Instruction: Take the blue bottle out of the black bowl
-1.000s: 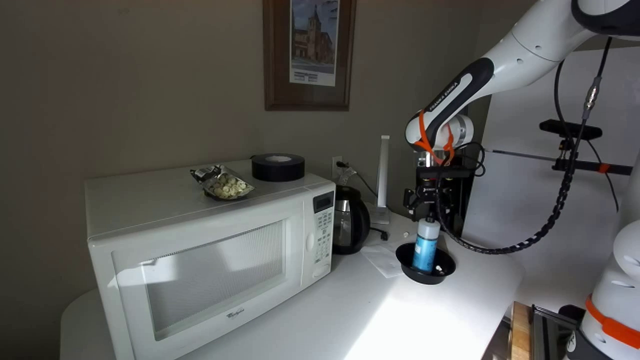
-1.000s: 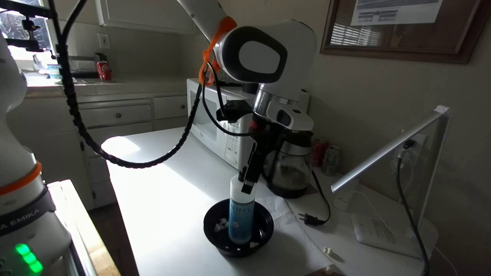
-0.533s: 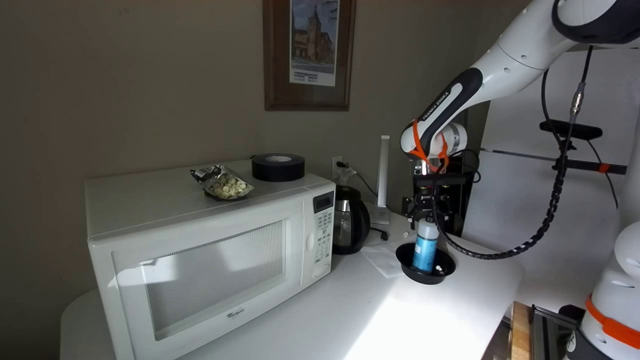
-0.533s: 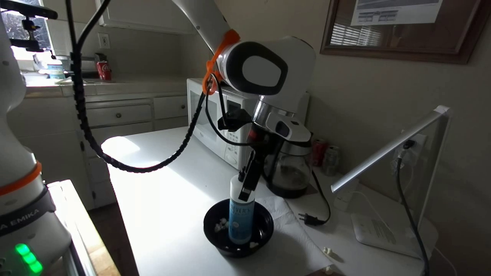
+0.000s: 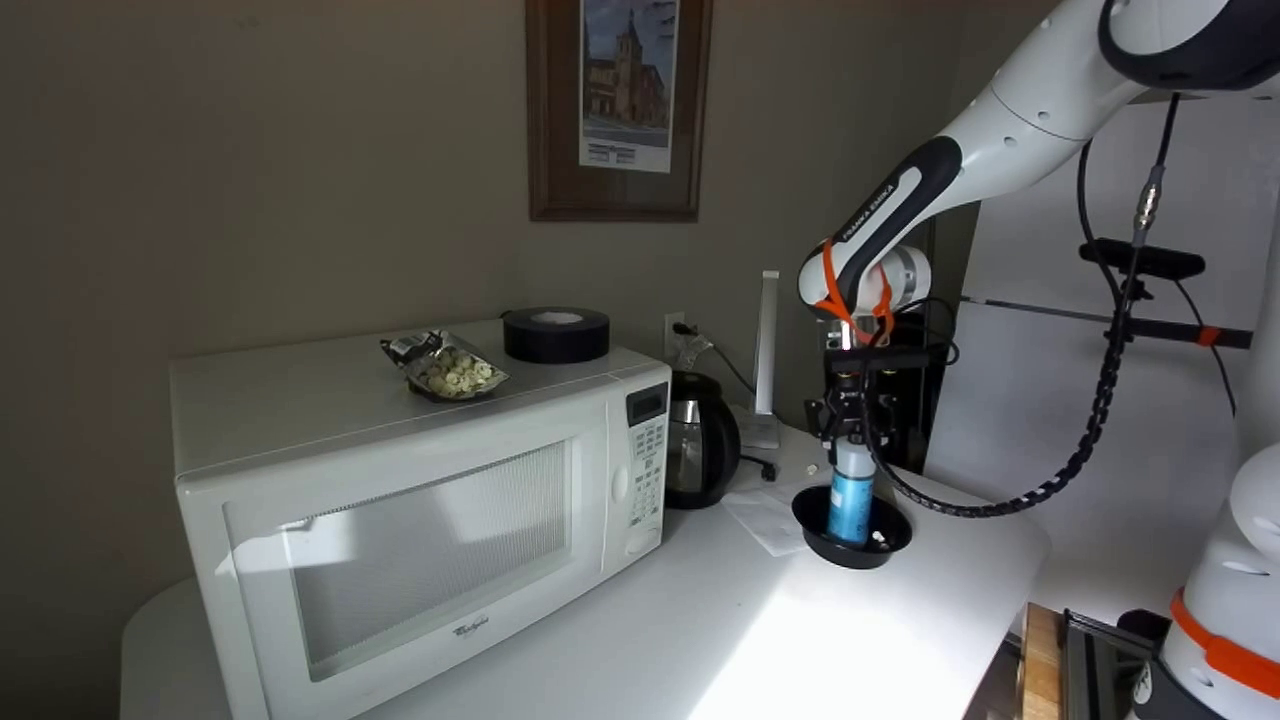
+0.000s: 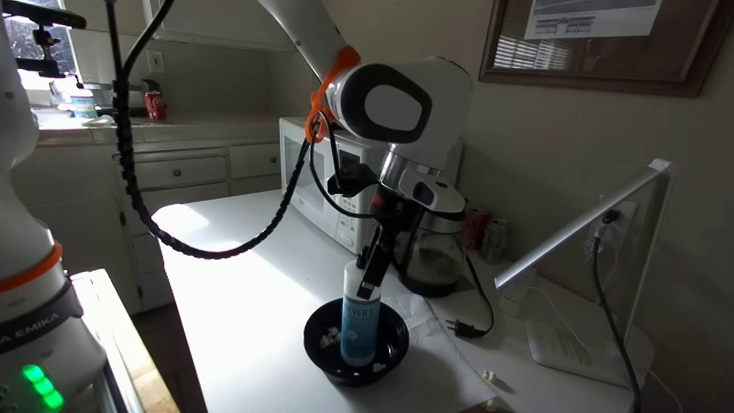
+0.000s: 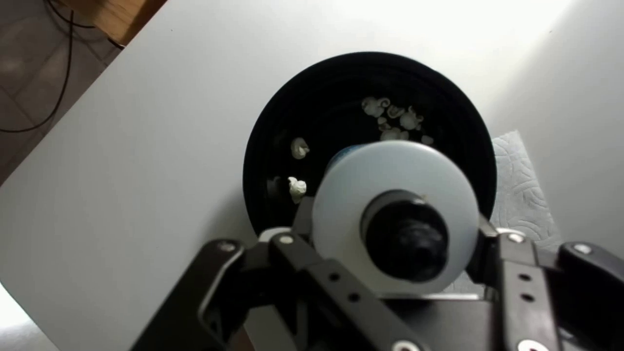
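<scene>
My claw (image 7: 395, 222) pinches the bottle (image 6: 360, 330) by its white top, and a slight leftward shift since a moment ago, in an exterior view, suggests my grip is fresh. The bottle stands upright inside the bowl (image 7: 317, 92); lifting, I judge, comes next.

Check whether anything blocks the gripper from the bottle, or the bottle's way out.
Nothing visible stands between the gripper and the blue bottle: the fingers flank its top. The black bowl walls it in sideways; straight up looks unobstructed.
</scene>
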{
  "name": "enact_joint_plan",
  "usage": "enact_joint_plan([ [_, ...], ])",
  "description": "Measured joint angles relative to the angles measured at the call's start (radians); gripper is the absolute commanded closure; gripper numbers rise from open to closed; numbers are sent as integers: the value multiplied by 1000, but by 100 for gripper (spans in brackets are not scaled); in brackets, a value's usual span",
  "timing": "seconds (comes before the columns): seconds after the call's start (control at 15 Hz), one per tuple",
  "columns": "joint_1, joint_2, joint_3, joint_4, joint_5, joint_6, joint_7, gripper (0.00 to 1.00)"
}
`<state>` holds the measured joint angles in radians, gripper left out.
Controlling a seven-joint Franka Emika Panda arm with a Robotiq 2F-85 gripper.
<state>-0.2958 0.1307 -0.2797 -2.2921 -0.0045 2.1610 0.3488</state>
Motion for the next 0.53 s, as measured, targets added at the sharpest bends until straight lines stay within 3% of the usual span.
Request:
enact_joint_plan([
  [0.2,2,-35,-1,-2,-1,-21,-36,58],
  [0.53,-5,-199,-8,-24,0,-111,-144,58],
])
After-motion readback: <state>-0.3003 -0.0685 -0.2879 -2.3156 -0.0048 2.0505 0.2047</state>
